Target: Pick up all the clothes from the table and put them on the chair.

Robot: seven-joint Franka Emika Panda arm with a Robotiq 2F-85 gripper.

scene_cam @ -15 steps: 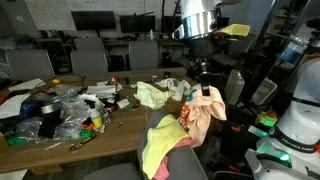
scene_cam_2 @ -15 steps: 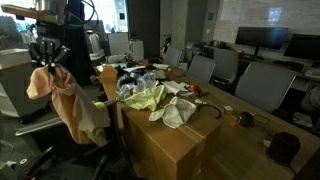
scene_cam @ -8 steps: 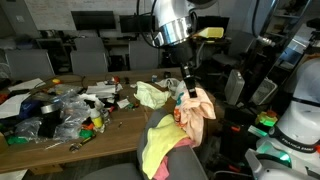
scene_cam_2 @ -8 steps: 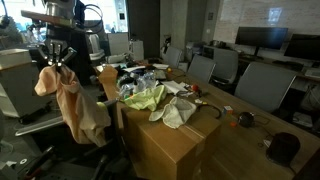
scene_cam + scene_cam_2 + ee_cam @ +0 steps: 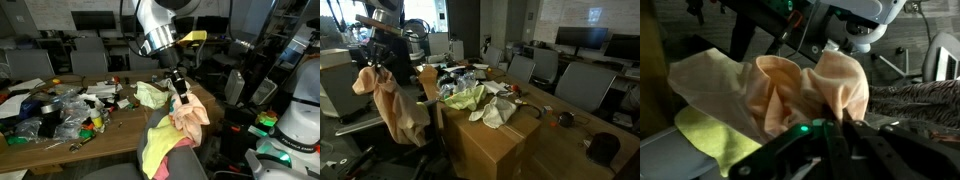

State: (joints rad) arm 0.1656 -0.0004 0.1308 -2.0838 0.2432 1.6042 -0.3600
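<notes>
Cloth of a peach shade, the peach-orange garment (image 5: 190, 118), hangs bunched from the gripper (image 5: 180, 97), whose fingers are pinched tight on its upper folds. In an exterior view it dangles beside the end of the table (image 5: 490, 150), clear of the wooden top. It hangs over the chair (image 5: 192, 162), just above a pink-and-yellow heap (image 5: 158, 142) of cloth already lying there. The wrist view shows the same peach folds across the middle of the frame, with yellow cloth under them.

On the table a pale yellow-green garment (image 5: 465, 98) lies crumpled near the end, and a white garment (image 5: 498, 111) lies just beside it, nearer the corner. Behind them is a jumble of clear plastic bags (image 5: 70, 112) and small coloured bits – any print on them is too small to read.

Darker office chairs (image 5: 90, 55) line the far side of the table, with black monitors (image 5: 93, 20) beyond. A white machine (image 5: 300, 115) with a green light stands close by the chair – near the arm's side.
</notes>
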